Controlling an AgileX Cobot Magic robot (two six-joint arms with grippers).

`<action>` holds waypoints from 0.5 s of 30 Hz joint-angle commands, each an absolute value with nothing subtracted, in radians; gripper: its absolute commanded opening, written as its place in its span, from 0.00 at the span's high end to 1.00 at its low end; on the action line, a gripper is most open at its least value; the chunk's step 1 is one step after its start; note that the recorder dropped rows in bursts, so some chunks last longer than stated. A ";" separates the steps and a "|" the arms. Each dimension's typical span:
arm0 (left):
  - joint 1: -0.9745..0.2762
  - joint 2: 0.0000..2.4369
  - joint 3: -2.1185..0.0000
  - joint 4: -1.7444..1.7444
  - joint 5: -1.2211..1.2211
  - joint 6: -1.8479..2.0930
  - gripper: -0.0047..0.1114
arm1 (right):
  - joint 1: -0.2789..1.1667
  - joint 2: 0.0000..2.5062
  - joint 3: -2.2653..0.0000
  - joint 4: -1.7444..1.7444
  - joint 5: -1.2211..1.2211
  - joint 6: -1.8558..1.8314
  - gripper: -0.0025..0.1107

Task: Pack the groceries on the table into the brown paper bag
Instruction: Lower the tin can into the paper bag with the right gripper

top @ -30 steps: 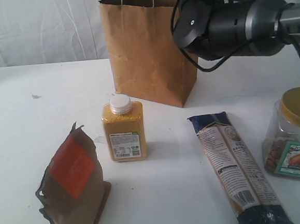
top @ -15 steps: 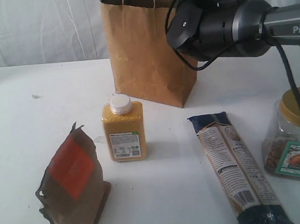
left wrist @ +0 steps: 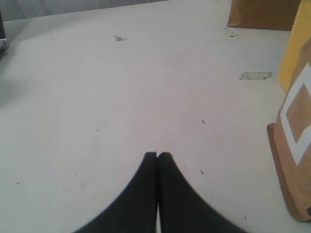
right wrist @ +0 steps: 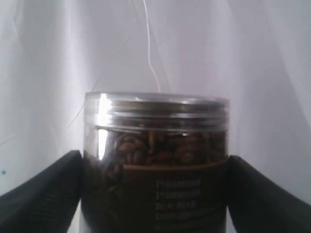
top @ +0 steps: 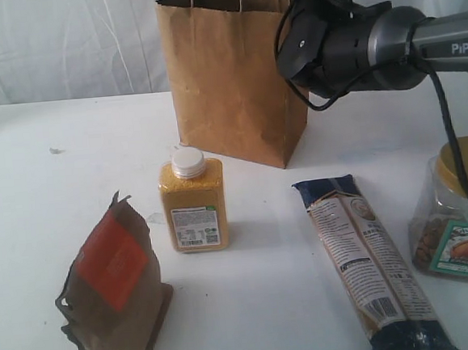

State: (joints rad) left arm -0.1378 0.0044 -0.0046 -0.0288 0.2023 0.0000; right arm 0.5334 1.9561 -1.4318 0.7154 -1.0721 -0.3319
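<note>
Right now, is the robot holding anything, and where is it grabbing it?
Yes. The right gripper holds a silver-topped can by its sides, one finger on each. The left gripper is shut and empty.

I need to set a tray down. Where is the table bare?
Widest: the table left of the bottle, beyond the pouch. A narrower lane runs between bottle and pasta packet. Crowded on the right, where packet and jar sit close.

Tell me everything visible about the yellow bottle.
The yellow-grain bottle stands upright on the white table, apart from the brown paper bag behind it. Squarish clear body, plastic by its look, filled to the shoulder with yellow grains; round white cap on; white and green label low on its front. Nothing but the table touches it.
</note>
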 commanded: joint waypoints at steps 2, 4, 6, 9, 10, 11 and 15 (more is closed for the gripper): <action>-0.144 0.000 0.000 -0.029 0.201 0.000 0.96 | 0.507 2.016 -1.498 0.576 -1.081 -0.179 0.83; -0.144 0.000 0.000 -0.029 0.201 0.000 0.96 | 0.505 2.043 -1.541 0.526 -1.019 -0.179 0.83; -0.144 0.000 0.000 -0.029 0.201 0.000 0.96 | 0.501 2.069 -1.592 0.493 -0.973 -0.179 0.83; -0.144 0.000 0.000 -0.029 0.201 0.000 0.96 | 0.494 2.087 -1.620 0.498 -0.936 -0.179 0.83; -0.144 0.000 0.000 -0.029 0.201 0.000 0.96 | 0.494 2.087 -1.620 0.498 -0.931 -0.179 0.83; -0.144 0.000 0.000 -0.029 0.201 0.000 0.96 | 0.492 2.087 -1.620 0.498 -0.921 -0.179 0.83; -0.144 0.000 0.000 -0.029 0.201 0.000 0.96 | 0.478 2.087 -1.620 0.498 -0.862 -0.179 0.83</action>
